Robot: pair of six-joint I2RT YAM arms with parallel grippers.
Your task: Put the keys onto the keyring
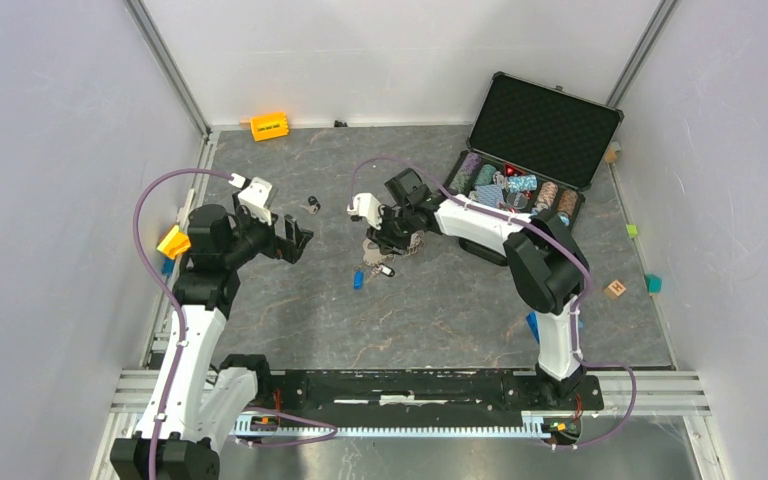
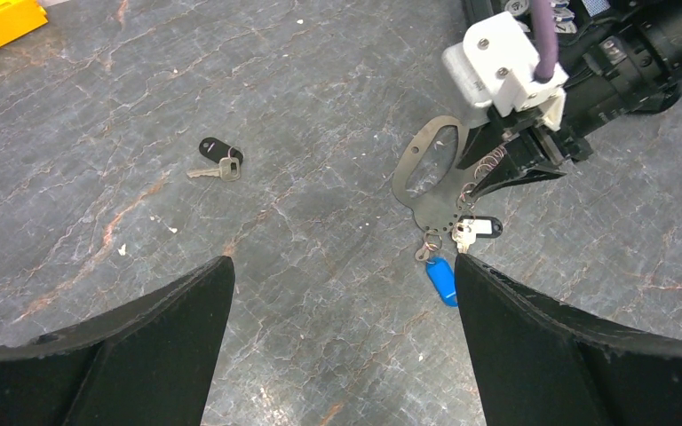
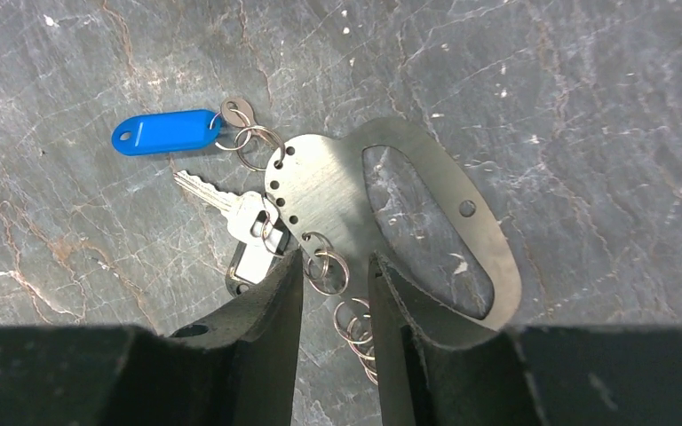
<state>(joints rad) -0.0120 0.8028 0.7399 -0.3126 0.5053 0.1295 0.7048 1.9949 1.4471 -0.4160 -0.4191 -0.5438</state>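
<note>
The right gripper (image 3: 336, 262) has its jaws drawn near together with a narrow gap between them. They straddle the small wire rings (image 3: 327, 271) that trail off the keyring (image 3: 329, 191). Whether the pads actually press a ring or only bracket it I cannot tell, since the tips cover the contact. The keyring is a thin grey metal plate with an oval cutout and a row of little holes along its bumpy end. It lies flat on the table (image 3: 586, 89) just ahead of those fingers. At the holed end, a blue key (image 3: 167, 131) sits on a ring that looks threaded through the plate. A silver key (image 3: 209, 188) lies just beside it, its tag half hidden under one finger. The left gripper (image 2: 342, 266) hangs spread wide and empty above the table, off to the side. Its camera shows a black key (image 2: 220, 149) lying alone, well apart from the keyring, so I judge that one is not yet on. The plate should handle as stiff, light and slick, and because it lies flush with the table it is hard to get a finger under. The outer band beside the cutout seems the best place to pinch it. The wire rings are thin and springy and likely to slip from the pads. The loose key is best taken by its plastic tag, leaving its ring free.
</note>
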